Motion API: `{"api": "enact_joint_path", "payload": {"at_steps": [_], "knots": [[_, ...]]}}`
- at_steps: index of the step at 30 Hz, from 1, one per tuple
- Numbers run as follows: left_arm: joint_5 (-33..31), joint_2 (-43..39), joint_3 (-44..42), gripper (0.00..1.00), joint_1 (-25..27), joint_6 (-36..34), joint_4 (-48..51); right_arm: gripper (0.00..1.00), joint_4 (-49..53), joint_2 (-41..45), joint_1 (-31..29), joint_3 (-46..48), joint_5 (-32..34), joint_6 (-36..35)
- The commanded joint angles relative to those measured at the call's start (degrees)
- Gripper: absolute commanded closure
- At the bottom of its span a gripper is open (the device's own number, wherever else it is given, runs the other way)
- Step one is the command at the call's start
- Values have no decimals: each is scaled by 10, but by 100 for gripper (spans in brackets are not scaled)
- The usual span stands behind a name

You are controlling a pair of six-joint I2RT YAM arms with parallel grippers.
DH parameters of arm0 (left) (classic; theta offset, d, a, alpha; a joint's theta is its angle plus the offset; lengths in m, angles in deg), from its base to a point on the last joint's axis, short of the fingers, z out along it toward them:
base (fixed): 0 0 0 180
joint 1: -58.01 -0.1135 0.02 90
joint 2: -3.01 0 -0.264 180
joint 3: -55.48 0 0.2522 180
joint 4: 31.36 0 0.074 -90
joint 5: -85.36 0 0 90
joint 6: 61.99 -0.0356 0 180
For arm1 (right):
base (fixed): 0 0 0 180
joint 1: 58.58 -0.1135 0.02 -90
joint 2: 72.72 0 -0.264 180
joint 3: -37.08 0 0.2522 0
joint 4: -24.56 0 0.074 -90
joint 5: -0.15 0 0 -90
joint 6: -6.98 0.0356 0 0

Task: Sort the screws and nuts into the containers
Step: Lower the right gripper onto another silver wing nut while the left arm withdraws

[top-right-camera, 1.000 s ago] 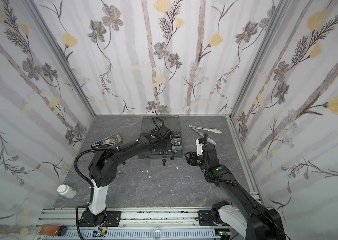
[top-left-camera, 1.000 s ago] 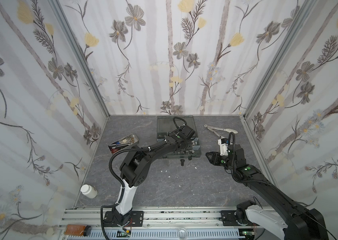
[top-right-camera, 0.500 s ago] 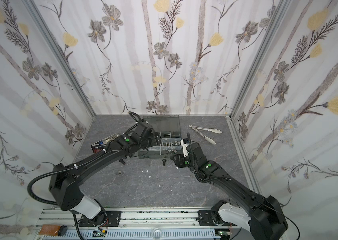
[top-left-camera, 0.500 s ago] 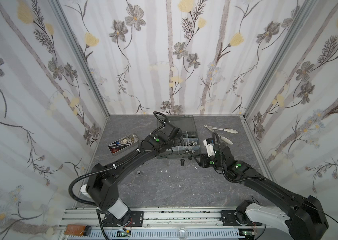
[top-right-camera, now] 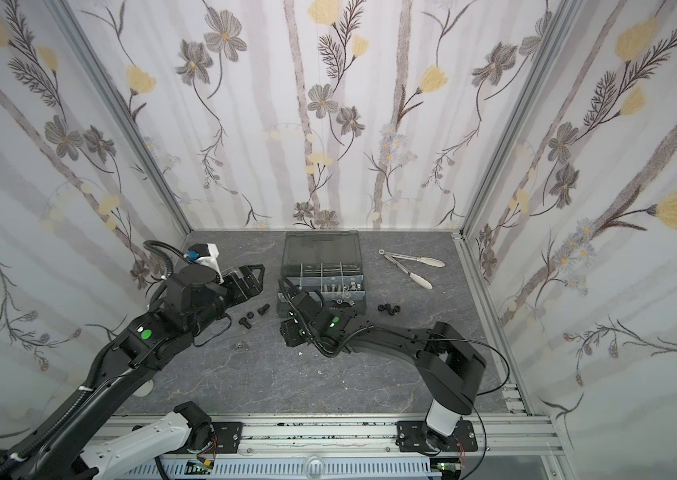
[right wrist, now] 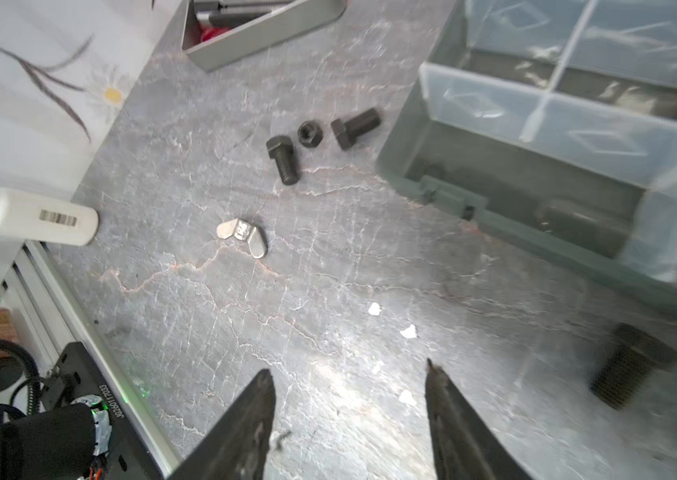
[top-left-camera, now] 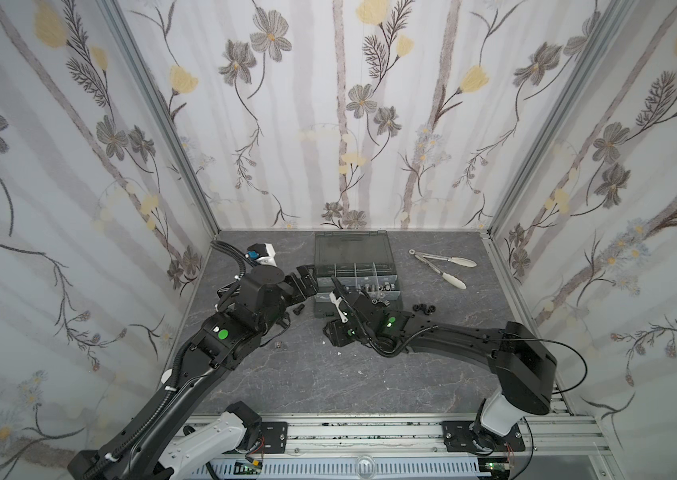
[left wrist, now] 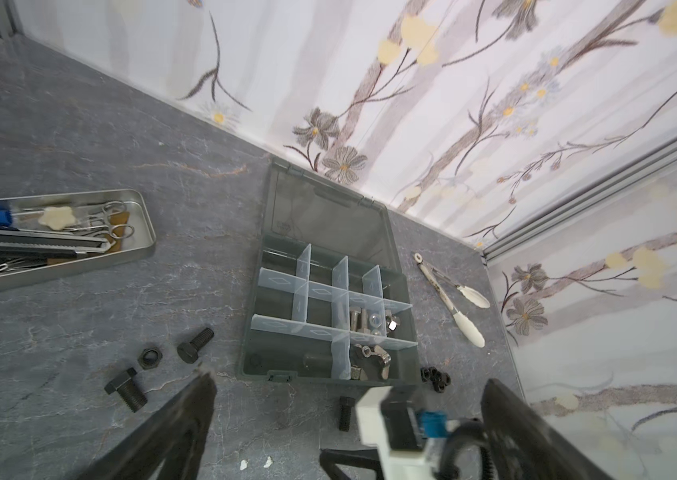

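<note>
Right wrist view: right gripper (right wrist: 348, 368) parted, empty, over worktop (right wrist: 328, 291). Left gripper (left wrist: 347, 376) spread wide, empty. In a top view, black screws (top-right-camera: 262, 309) lie 8 o'clock of containers (top-right-camera: 300, 282). Rigid, slick, probably roll; pinch across shank.

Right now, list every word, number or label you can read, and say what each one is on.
"JC2A0117033", as best it reads: white print on the black mounting plate by the rail.
White bottle: a barcode label, its digits too small to read.
Silver wing nut: a stamped mark, too blurred to read.
Organizer lid: an embossed mark, too small to read.
</note>
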Motion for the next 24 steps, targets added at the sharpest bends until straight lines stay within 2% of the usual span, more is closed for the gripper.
{"api": "enact_joint_path", "payload": {"at_steps": [1,6,13,24], "knots": [[-28,-40,9,0,-2,-14,35,40,-32,-60,-9,-39,-29,-27],[-40,-84,37,0,-3,-29,58,42,-39,-147,-23,-118,-71,-71],[-43,-108,33,0,-2,-50,42,39,20,-263,-33,-256,-63,-137],[-48,-105,33,0,-3,-67,42,46,41,-332,-35,-337,-53,-170]]}}
